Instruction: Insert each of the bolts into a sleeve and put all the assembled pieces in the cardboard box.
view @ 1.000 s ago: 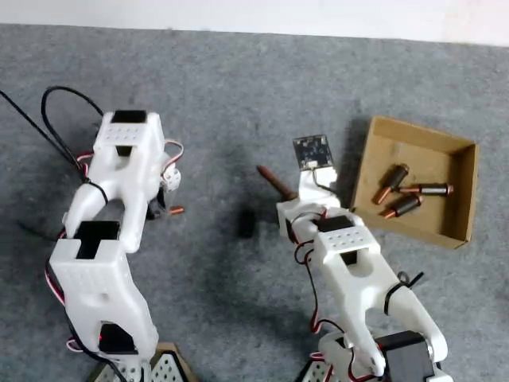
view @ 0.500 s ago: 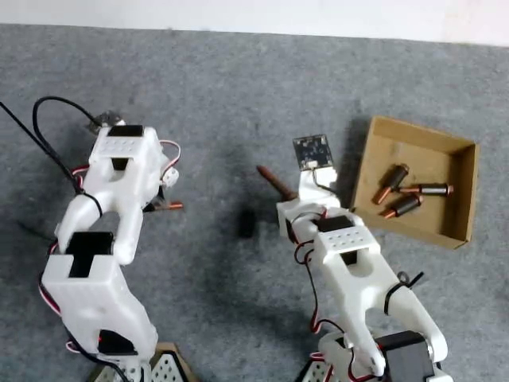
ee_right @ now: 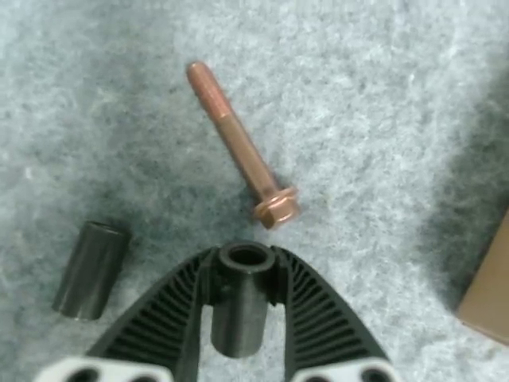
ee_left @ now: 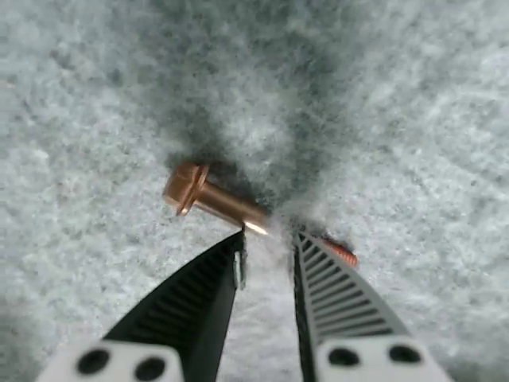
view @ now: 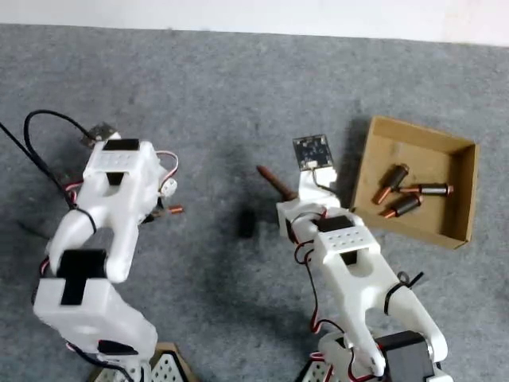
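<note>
Our left gripper [ee_left: 268,239] had its jaws barely apart on nothing, with the copper bolt [ee_left: 211,199] lying just past the tips. We figured it was stiff, smooth and rolly, so pinch mid-shank. The right gripper [ee_right: 243,264] was clamped on a sleeve [ee_right: 238,318].

soft, even light; dark shadow pools beside the bolt [ee_left: 213,202].

Two loose bolts [view: 276,183], two sleeves [ee_right: 92,269] — three assembled pieces [view: 392,183], one cardboard box [view: 429,159]
</note>
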